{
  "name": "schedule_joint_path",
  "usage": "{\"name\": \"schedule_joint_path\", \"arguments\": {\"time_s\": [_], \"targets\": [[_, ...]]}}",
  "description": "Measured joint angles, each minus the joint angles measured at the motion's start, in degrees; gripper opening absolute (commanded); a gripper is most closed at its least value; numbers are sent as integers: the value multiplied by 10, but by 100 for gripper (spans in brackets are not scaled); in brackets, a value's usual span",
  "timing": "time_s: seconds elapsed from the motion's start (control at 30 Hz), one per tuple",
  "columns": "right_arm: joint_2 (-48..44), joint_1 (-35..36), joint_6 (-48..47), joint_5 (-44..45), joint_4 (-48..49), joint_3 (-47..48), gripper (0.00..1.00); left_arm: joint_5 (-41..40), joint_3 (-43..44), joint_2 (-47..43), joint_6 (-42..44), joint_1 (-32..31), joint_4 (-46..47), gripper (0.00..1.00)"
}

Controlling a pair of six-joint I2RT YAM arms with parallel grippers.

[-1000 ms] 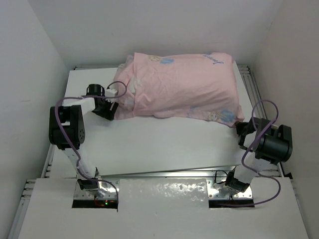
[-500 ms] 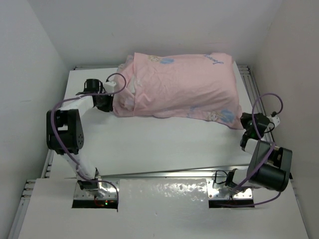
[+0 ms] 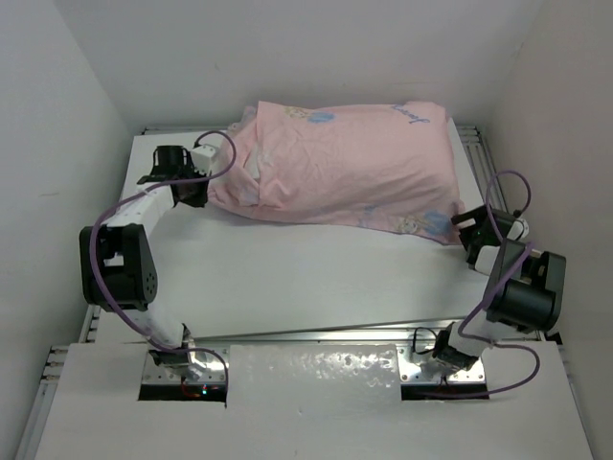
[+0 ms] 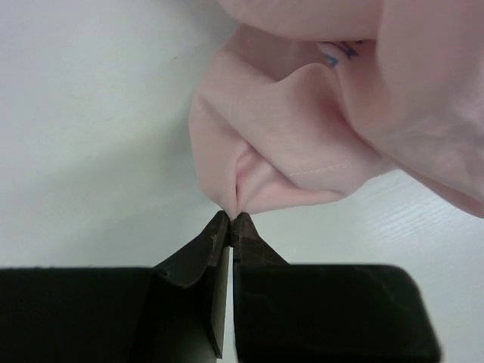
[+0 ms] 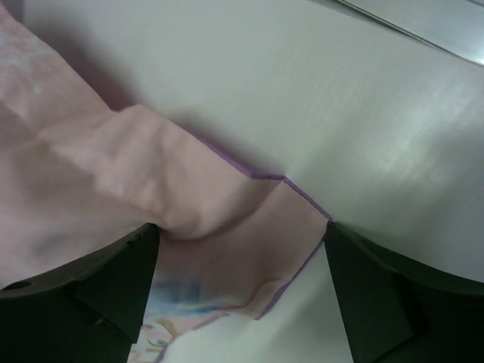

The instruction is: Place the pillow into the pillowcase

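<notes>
Since a second ago the left gripper (image 4: 229,219) has pinched shut on the pillowcase (image 3: 345,163) at the table's (image 3: 287,278) far side, while the right gripper (image 5: 238,231) has released, jaws wide astride its corner; re-grip there before tugging.

The pillowcase (image 3: 345,168) is showing pale pink, with faint blue and yellowish cartoon prints coming through and a thin purple edge at its corner. The bench (image 3: 316,273) is showing plain white. Purple cables (image 3: 508,174) are trailing along black-and-white arms (image 3: 120,273).
</notes>
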Motion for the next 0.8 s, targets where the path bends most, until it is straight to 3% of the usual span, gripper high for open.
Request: {"name": "schedule_joint_path", "arguments": {"time_s": [0.13,0.2,0.23,0.27,0.3,0.33,0.37,0.4,0.43,0.63,0.8], "targets": [[57,0,9,-14,10,52,88,-9,0,0,0,15,2,0],[75,0,23,-21,37,56,80,-10,0,0,0,24,2,0],[85,0,32,-26,56,55,68,-10,0,0,0,29,2,0],[93,0,40,-33,69,55,68,-11,0,0,0,31,2,0],[103,0,48,-38,85,53,49,-12,0,0,0,33,2,0],[115,0,51,-48,108,49,38,-12,0,0,0,34,2,0],[127,0,57,-58,120,47,16,-12,0,0,0,34,2,0],[140,0,63,-70,136,40,5,-12,0,0,0,34,2,0],[154,0,74,-84,156,32,0,-11,0,0,0,34,1,0],[164,0,93,-123,223,-4,0,-7,18,-4,-8,34,-10,0],[89,0,84,-135,246,-54,0,-3,38,-27,-13,38,-21,0]]}}
